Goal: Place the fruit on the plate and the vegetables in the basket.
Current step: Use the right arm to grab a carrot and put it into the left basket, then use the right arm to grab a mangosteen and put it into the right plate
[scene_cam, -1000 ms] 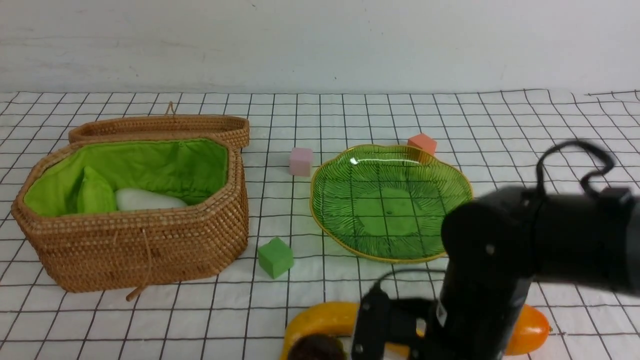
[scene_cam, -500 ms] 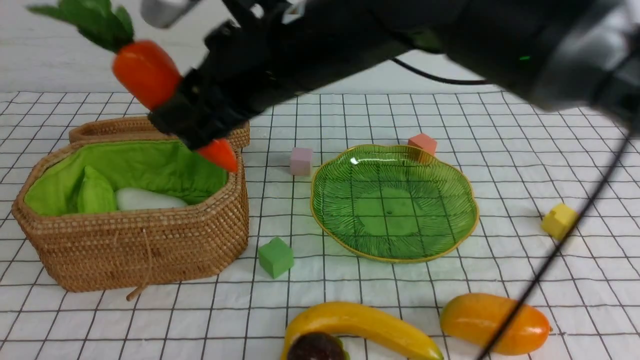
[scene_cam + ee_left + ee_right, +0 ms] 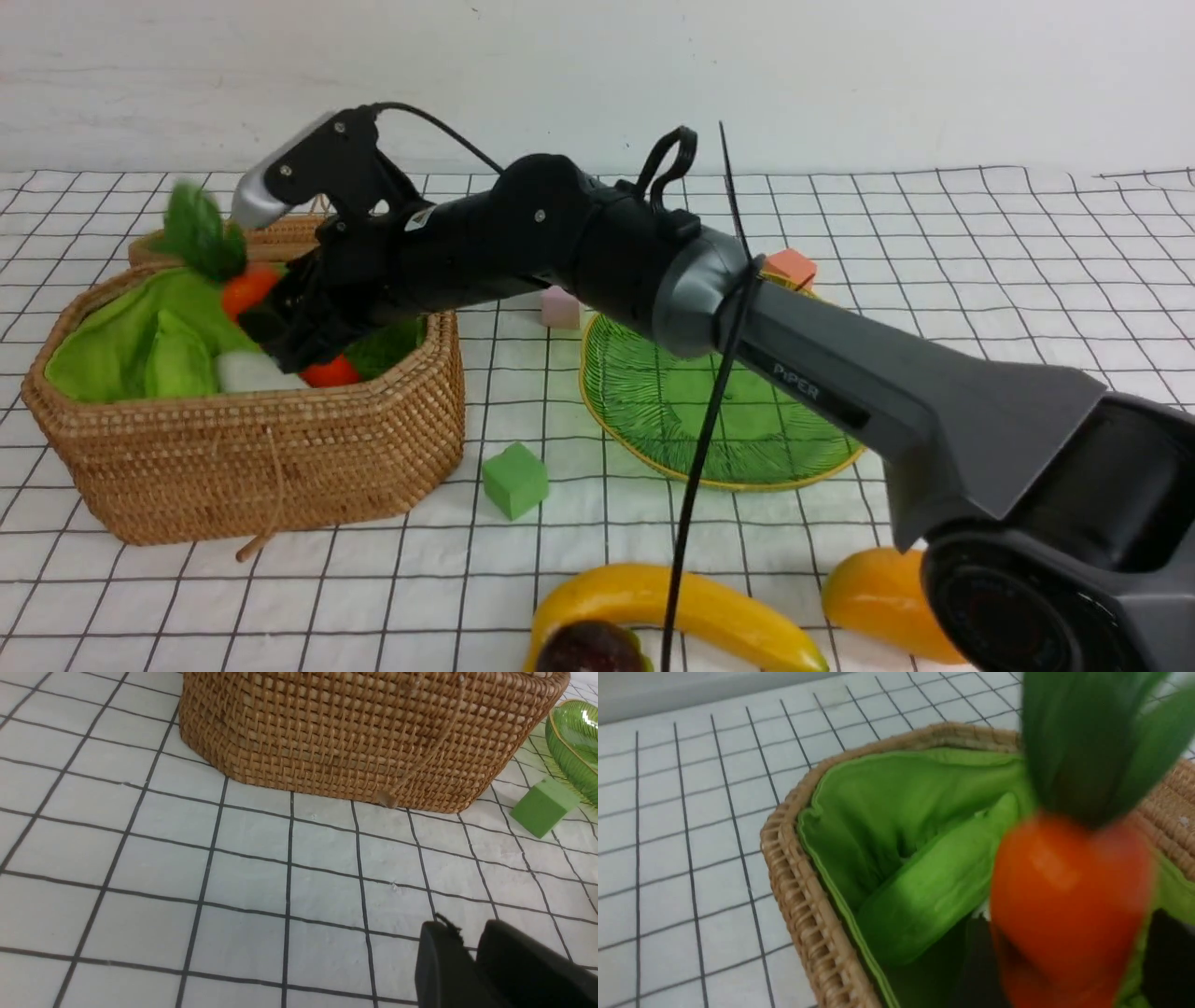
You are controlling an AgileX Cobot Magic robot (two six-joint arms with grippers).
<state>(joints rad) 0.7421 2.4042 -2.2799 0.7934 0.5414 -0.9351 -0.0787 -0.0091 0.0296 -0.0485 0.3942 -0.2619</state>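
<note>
My right gripper point(image 3: 301, 338) reaches over the open wicker basket point(image 3: 261, 457). An orange carrot point(image 3: 247, 287) with dark green leaves point(image 3: 198, 231) sits between its spread jaws, blurred and loose, with a gap beside one finger in the right wrist view point(image 3: 1064, 896). A white radish point(image 3: 245, 371) and a light green piece point(image 3: 177, 359) lie inside the basket. The green glass plate point(image 3: 653, 401) holds nothing. The banana point(image 3: 653, 597), mango point(image 3: 868, 597) and maroon fruit point(image 3: 588, 649) lie on the cloth near the front edge. My left gripper point(image 3: 467, 933) is part open and empty, low beside the basket point(image 3: 355, 732).
A green cube point(image 3: 513, 479) sits between the basket and the plate. A pink cube point(image 3: 560, 306) and an orange cube point(image 3: 792, 266) lie behind the plate. The basket's lid point(image 3: 280, 241) lies open behind it. My right arm crosses above the plate.
My right arm swung the carrot from high above the basket down into its opening. The carrot now looks loose between the jaws. The yellow cube is now hidden by the arm.
</note>
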